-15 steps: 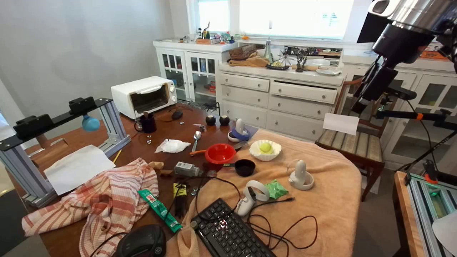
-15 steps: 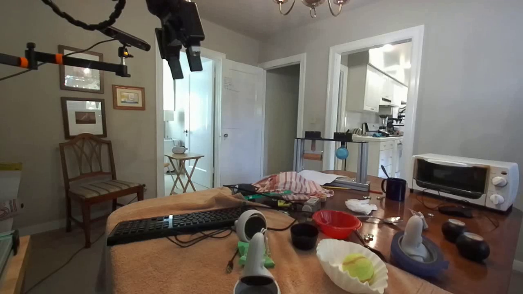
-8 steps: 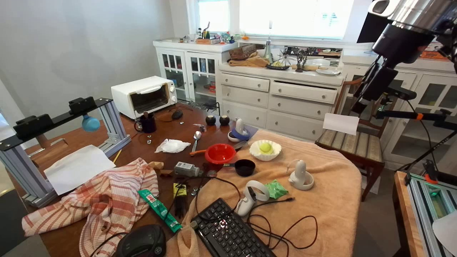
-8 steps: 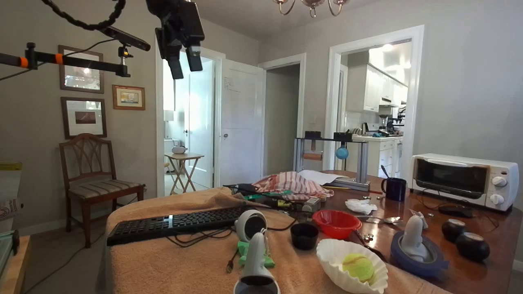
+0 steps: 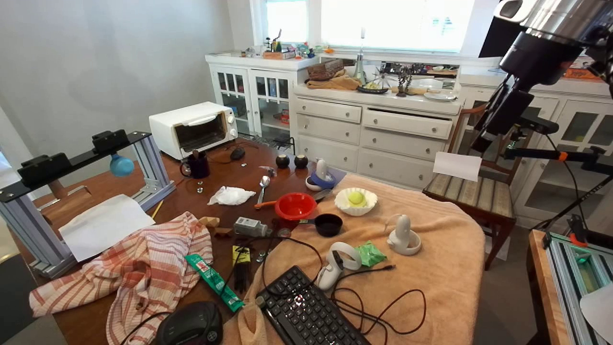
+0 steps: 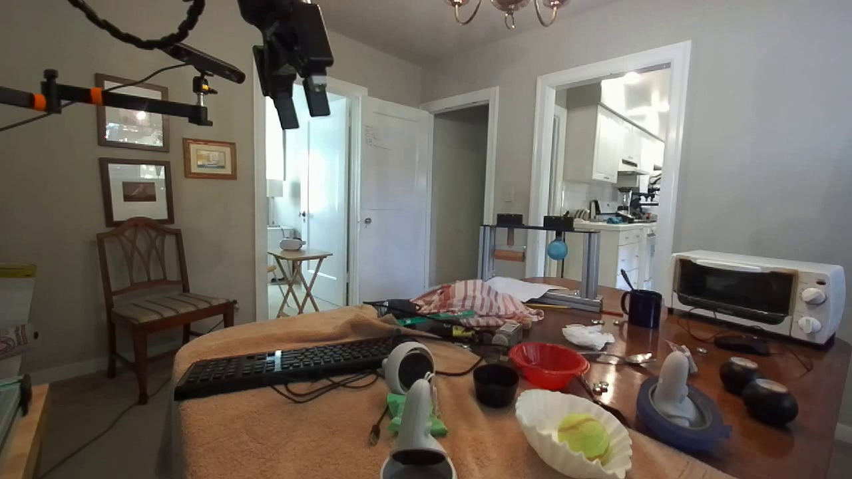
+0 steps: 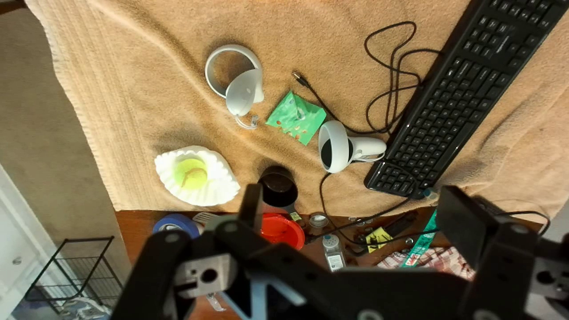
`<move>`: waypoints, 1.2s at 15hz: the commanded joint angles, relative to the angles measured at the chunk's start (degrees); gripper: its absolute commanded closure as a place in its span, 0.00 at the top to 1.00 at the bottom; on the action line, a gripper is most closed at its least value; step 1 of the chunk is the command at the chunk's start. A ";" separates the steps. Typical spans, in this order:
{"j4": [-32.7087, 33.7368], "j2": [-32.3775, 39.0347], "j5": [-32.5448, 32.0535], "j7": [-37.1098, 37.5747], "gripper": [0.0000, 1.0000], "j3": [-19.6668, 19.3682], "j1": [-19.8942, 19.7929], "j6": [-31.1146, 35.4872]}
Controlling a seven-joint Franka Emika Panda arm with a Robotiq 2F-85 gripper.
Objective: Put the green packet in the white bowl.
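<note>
The green packet (image 5: 370, 254) lies on the tan towel between two white controllers. It is partly hidden behind a controller in an exterior view (image 6: 397, 406) and shows whole in the wrist view (image 7: 297, 116). The fluted white bowl (image 5: 342, 204) stands on the towel with a yellow-green tennis ball (image 5: 356, 198) inside. The bowl also shows in an exterior view (image 6: 552, 429) and the wrist view (image 7: 218, 189). My gripper (image 6: 305, 112) hangs high above and apart from the table. In the wrist view the gripper (image 7: 351, 192) is open, its fingers wide apart with nothing between them.
White controllers (image 7: 242, 91) (image 7: 335, 146) flank the packet. A black keyboard (image 7: 462, 89) with looped cable lies beside it. A black measuring cup (image 5: 328, 225) and a red bowl (image 5: 295, 206) stand near the white bowl. A dark green sachet (image 5: 214, 282) lies farther off.
</note>
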 commanded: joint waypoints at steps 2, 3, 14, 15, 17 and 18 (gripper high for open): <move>0.25 0.65 -0.46 -1.47 1.00 -0.50 0.02 -0.47; 0.39 1.88 -2.16 -3.69 1.00 -1.24 -0.63 -0.14; 0.00 19.51 -8.63 -24.24 1.00 -13.01 -2.92 1.65; -0.04 22.20 -10.55 -22.50 1.00 -12.11 -4.01 3.23; -0.07 26.43 -15.22 -18.76 1.00 -9.78 -5.87 6.76; -0.09 28.39 -17.02 -16.65 1.00 -8.88 -6.52 8.68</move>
